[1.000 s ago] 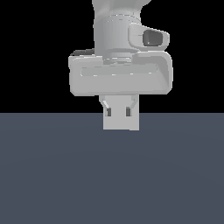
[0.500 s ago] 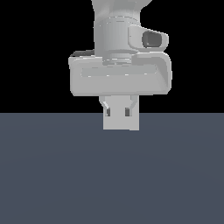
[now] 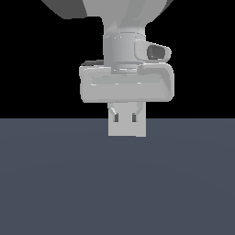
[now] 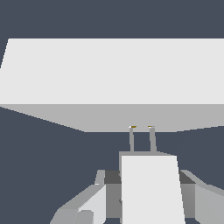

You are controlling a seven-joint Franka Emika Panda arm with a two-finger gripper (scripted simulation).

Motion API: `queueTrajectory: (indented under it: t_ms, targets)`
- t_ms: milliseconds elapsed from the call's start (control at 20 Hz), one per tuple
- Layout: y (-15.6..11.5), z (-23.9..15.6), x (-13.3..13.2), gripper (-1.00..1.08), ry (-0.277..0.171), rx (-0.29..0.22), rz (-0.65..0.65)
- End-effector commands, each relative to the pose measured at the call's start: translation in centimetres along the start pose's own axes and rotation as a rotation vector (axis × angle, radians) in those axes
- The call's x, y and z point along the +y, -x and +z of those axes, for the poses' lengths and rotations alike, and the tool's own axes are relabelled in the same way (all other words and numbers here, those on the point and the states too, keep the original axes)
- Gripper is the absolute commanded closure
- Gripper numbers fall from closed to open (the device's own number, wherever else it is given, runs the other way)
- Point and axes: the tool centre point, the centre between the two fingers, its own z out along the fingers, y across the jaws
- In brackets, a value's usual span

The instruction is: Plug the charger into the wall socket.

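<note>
In the wrist view the charger, a small off-white block, sits between my fingers, and my gripper is shut on it. Its two short grey prongs point at the wall socket, a wide light-grey plate right ahead. The prong tips meet the plate's shaded face at two small gold marks. In the exterior view the wall socket stands upright on the dark floor just below my gripper. The charger is hidden there.
A dark grey-blue floor spreads around the socket. The background above it is black. The arm's wrist and hand rise straight above the socket.
In the exterior view the hand has sunk a little and looks slightly smaller. The plate has stayed in place.
</note>
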Motion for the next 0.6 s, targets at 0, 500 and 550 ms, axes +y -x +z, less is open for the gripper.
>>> queueTrajectory:
  t_ms: [0, 500, 550]
  targets:
    - [-0.84, 0.19, 0.01, 1.08, 0.0, 0.0, 0.0]
    - [-1.72, 0.4, 0.01, 1.08, 0.0, 0.0, 0.0]
    - [-1.7, 0.4, 0.01, 1.08, 0.0, 0.0, 0.0]
